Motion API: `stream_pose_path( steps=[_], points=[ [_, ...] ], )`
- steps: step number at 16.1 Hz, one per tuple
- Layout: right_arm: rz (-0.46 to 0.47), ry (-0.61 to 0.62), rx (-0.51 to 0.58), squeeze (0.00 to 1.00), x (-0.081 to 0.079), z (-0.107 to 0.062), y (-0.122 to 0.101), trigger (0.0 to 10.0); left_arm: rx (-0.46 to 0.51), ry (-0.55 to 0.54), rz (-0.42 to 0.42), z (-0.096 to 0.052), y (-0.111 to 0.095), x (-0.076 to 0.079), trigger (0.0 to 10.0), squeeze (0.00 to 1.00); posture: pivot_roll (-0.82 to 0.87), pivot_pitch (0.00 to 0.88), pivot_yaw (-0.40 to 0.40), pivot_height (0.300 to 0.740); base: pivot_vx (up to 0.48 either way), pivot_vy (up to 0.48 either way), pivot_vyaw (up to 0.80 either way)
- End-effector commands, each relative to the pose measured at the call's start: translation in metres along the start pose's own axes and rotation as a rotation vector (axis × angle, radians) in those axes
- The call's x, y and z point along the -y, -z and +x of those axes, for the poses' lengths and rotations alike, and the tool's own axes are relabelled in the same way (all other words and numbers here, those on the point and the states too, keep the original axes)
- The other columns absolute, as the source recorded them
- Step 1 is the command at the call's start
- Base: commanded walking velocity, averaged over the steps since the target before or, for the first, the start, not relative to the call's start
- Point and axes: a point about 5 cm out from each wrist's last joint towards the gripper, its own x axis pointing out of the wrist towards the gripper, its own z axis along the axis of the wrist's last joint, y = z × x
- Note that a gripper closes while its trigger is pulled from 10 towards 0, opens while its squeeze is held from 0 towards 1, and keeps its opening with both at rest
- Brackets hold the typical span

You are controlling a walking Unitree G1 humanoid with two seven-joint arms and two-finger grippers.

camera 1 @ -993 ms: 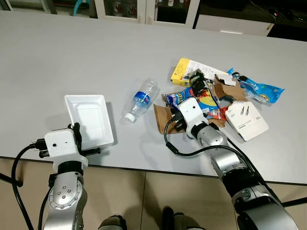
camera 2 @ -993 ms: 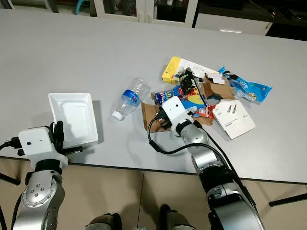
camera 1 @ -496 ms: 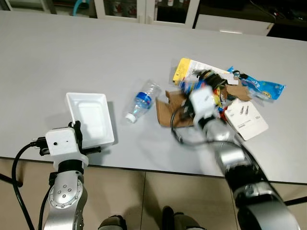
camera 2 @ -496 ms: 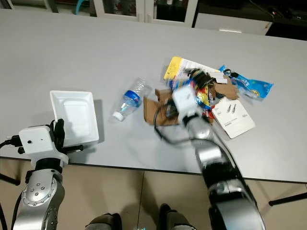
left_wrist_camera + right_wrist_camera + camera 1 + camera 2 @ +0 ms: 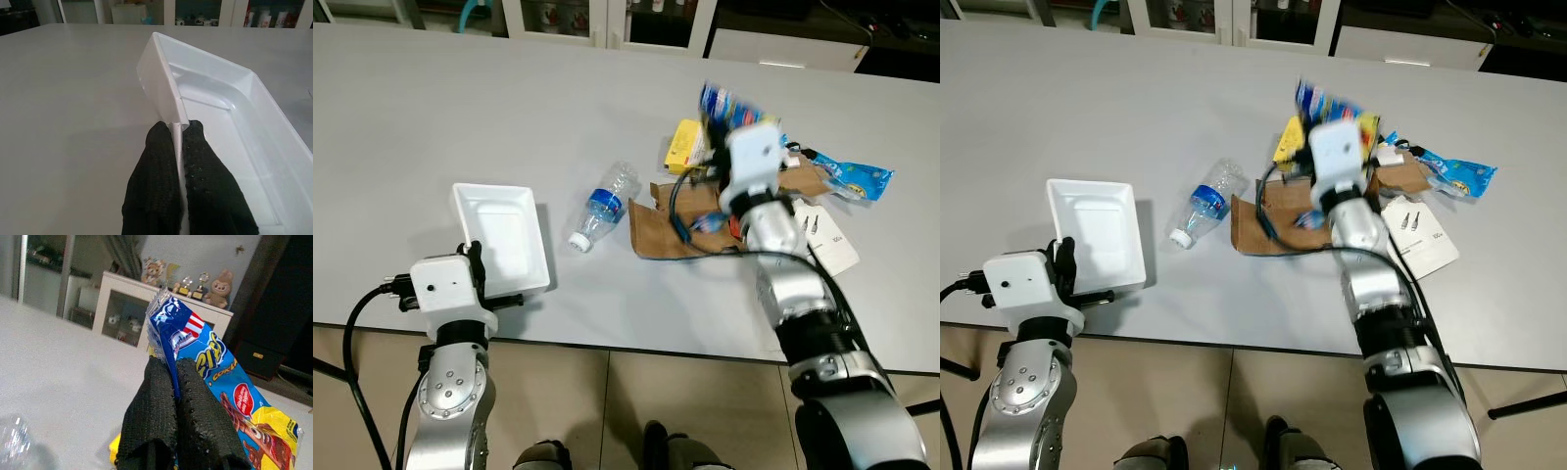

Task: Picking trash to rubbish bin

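Observation:
A white foam tray (image 5: pixel 502 233) is held just above the table's front left. My left gripper (image 5: pixel 177 133) is shut on its left rim (image 5: pixel 166 93), just in from the table edge. My right gripper (image 5: pixel 168 369) is shut on a blue and yellow snack wrapper (image 5: pixel 211 363), held in the air over the trash pile. The wrapper (image 5: pixel 722 105) shows blurred above the right wrist's white housing (image 5: pixel 754 157). Below it lie brown cardboard (image 5: pixel 658 231), a yellow box (image 5: pixel 682 148), a blue packet (image 5: pixel 854 177) and a white card pack (image 5: pixel 829 242). A clear plastic bottle (image 5: pixel 604 204) lies between the tray and the pile.
The grey table (image 5: pixel 460 108) stretches bare to the left and back. Its front edge (image 5: pixel 636 343) runs just before my arms, with tiled floor below. White cabinets (image 5: pixel 122 303) stand beyond the table's far side.
My right gripper has risen from the pile and swung away from me, carrying the snack wrapper. The cardboard now shows more fully. The left gripper stays on the tray.

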Motion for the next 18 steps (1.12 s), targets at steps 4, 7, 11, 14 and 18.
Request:
stream_pose_path(
  steps=[4,7,11,14,18],
  points=[
    [0.048,0.04,0.01,0.0,0.008,0.005,-0.01,0.0,0.0,0.03,-0.018,0.001,0.002,0.007,10.0,0.0,0.01,0.162,-0.04,0.74,0.0,0.0,0.0],
    [0.006,0.058,-0.029,0.0,0.012,-0.001,-0.001,0.0,0.012,0.044,-0.032,0.002,-0.001,0.01,10.0,0.0,0.01,0.161,-0.043,0.74,0.0,0.0,0.0],
    [-0.018,0.093,-0.039,0.0,0.023,-0.01,0.001,0.0,0.047,0.07,-0.033,0.003,-0.006,0.014,10.0,0.0,0.0,0.159,-0.042,0.74,0.0,0.0,0.0],
    [-0.091,0.127,0.014,0.0,0.037,-0.019,-0.008,0.0,0.092,0.056,-0.001,0.004,-0.013,0.01,10.0,0.0,0.0,0.158,-0.038,0.74,0.0,0.0,0.0],
    [-0.114,0.118,-0.008,0.0,0.043,-0.03,-0.006,0.0,0.085,0.062,-0.003,0.004,-0.01,0.01,10.0,0.0,-0.02,0.158,-0.039,0.74,0.0,0.0,0.0]
  ],
)
